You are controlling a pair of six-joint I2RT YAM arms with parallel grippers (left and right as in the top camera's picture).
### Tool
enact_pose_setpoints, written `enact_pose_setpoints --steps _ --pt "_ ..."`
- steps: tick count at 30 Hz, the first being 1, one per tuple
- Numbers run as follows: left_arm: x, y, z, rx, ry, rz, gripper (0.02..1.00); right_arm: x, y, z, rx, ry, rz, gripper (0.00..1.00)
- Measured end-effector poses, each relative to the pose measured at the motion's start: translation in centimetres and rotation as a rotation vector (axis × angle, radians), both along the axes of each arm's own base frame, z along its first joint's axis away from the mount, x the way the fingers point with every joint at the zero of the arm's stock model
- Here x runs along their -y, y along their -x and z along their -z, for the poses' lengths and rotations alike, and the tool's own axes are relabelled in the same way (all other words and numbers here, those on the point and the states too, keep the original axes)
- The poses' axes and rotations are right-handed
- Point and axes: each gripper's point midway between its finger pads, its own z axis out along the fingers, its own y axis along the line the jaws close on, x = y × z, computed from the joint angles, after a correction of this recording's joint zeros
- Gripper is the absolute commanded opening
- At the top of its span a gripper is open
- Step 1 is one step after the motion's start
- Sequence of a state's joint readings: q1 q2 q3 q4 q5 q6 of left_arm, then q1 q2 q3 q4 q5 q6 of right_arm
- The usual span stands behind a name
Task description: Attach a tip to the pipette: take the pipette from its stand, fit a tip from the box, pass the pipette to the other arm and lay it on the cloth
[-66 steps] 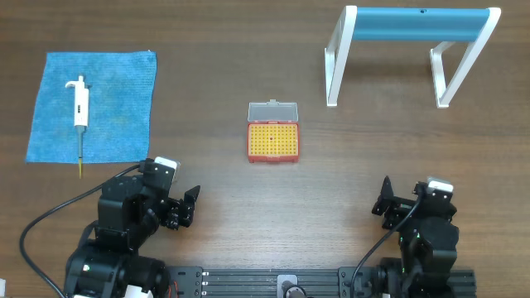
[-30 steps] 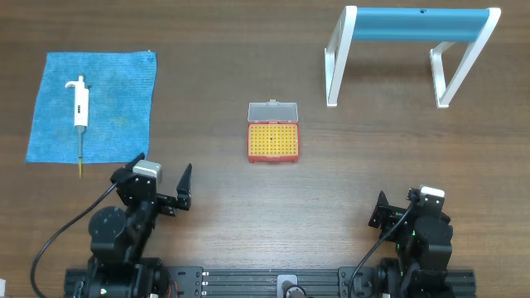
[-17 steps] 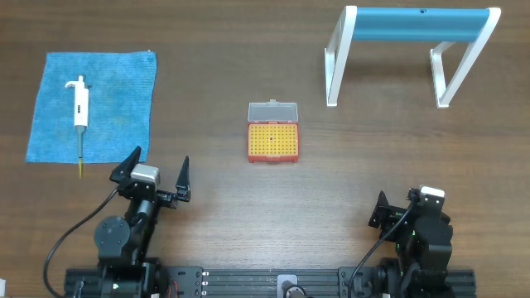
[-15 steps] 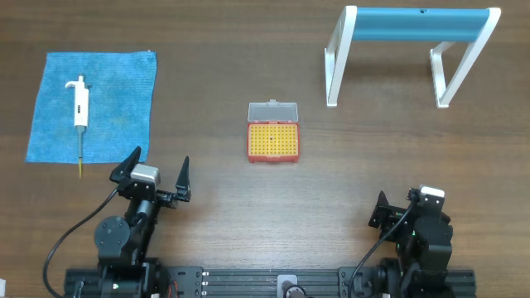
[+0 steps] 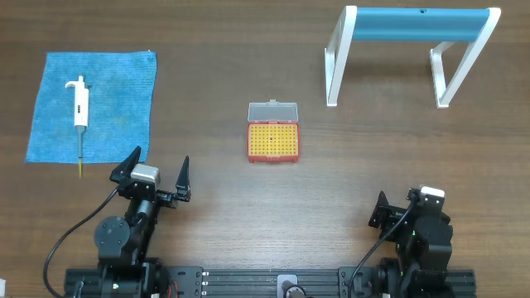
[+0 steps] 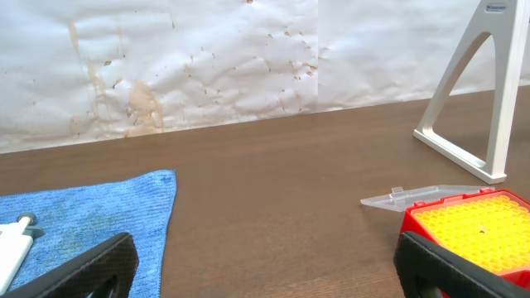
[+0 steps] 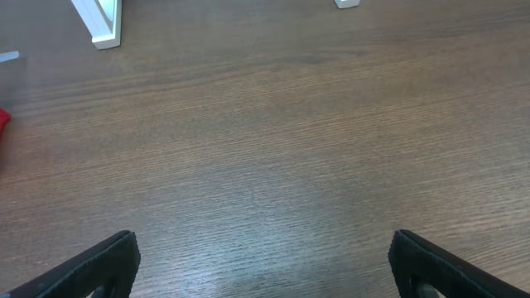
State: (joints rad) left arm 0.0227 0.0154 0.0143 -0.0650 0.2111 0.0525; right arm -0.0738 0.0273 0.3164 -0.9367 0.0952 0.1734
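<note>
no legible text, no numbers, tiny print on stand unreadable

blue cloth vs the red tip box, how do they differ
The flat blue cloth lies far left; the red tip box, yellow rack inside, stands mid-table. The cloth is larger and carries the white pipette; the box, clear lid open, is smaller. Both rest on the brown wooden table.
</note>
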Motion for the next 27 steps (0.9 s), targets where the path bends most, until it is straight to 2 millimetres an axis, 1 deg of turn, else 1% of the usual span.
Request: enact_pose_setpoints --steps 18,19,22,25,27 --pt "0.0 0.0 0.0 0.000 0.000 0.000 0.998 -0.1 0.0 -0.1 0.004 0.012 -0.013 0.974" --pt "0.0 0.0 0.0 0.000 0.000 0.000 0.996 -0.5 -0.4 -0.6 0.031 0.015 -0.038 0.974" --pt "0.0 0.0 0.0 0.001 0.000 0.000 0.998 -1.6 -2.4 -3.2 0.170 0.022 -0.102 0.974" --pt "0.0 0.0 -0.1 0.002 0.000 0.000 0.996 -2.6 -5.1 -7.2 0.399 0.019 -0.141 0.974" --pt "0.0 0.0 0.0 0.002 0.000 0.000 0.998 -2.9 -6.1 -8.8 0.513 0.020 -0.146 0.974"
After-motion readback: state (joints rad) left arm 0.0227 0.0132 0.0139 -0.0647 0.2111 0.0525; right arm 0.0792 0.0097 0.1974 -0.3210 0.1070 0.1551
